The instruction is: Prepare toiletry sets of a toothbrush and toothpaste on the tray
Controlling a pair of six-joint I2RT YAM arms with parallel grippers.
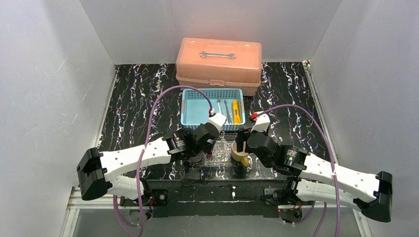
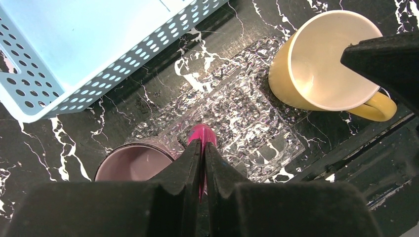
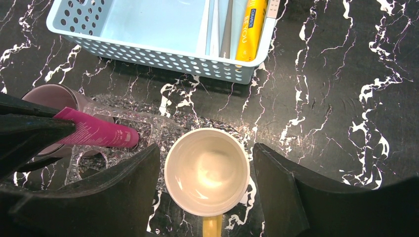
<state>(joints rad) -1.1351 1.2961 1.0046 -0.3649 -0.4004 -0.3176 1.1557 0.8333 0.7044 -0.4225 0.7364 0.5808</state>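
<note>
We see our left gripper [image 2: 203, 148] clenched on the magenta toothpaste [image 2: 202, 134]. It holds the tube over the tray [image 2: 247, 113], which lies by the middle of the near edge, between the purple mug [image 2: 132, 163] and the yellow mug [image 3: 206, 170]. Our right gripper [image 3: 205, 148] is spread wide above the yellow mug. No tube or brush lies on the tray yet, as far as we can see. The yellow toothpaste [image 3: 252, 29] and three toothbrushes [image 3: 225, 24] lie in the blue basket [image 3: 148, 54] mid-table. We judge the work barely begun: both sets are yet to be laid out.
</note>
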